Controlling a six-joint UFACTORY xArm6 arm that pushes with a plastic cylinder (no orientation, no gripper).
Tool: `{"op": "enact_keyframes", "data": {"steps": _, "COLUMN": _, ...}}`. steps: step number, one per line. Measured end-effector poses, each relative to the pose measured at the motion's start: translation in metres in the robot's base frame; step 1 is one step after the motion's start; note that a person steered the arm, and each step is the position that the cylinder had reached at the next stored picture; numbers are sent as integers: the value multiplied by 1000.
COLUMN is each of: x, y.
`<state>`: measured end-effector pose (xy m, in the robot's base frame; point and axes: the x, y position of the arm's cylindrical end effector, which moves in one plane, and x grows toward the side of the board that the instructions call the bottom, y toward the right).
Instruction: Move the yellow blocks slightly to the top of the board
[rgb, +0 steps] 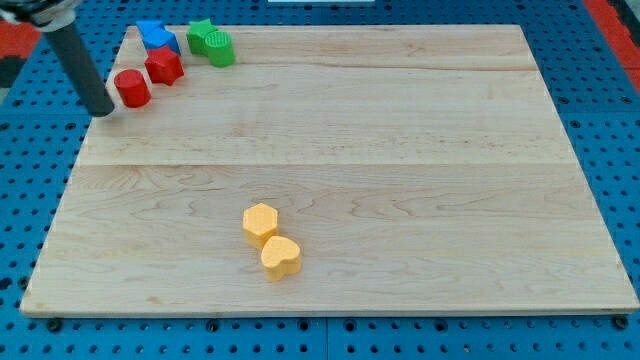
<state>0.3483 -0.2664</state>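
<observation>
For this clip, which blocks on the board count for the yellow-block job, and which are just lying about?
In the job: yellow hexagon block; yellow heart-shaped block, touching it on the view's bottom side; my tip, far off at the view's top left.

Lying about: red cylinder, red star-like block, blue block, green block.

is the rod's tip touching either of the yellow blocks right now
No, my tip sits at the view's top left beside the red cylinder, far from the yellow hexagon block and yellow heart block.
</observation>
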Motion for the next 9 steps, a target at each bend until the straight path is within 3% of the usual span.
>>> {"op": "enact_keyframes", "data": {"steps": 1, "x": -6, "y": 14}}
{"op": "enact_keyframes", "data": {"steps": 2, "x": 21, "y": 33}}
{"op": "enact_keyframes", "data": {"steps": 3, "x": 83, "y": 44}}
{"op": "enact_keyframes", "data": {"steps": 4, "x": 182, "y": 15}}
{"op": "enact_keyframes", "data": {"steps": 5, "x": 268, "y": 85}}
{"op": "enact_keyframes", "data": {"steps": 6, "x": 270, "y": 114}}
{"op": "enact_keyframes", "data": {"steps": 8, "x": 270, "y": 247}}
{"op": "enact_keyframes", "data": {"steps": 9, "x": 239, "y": 220}}
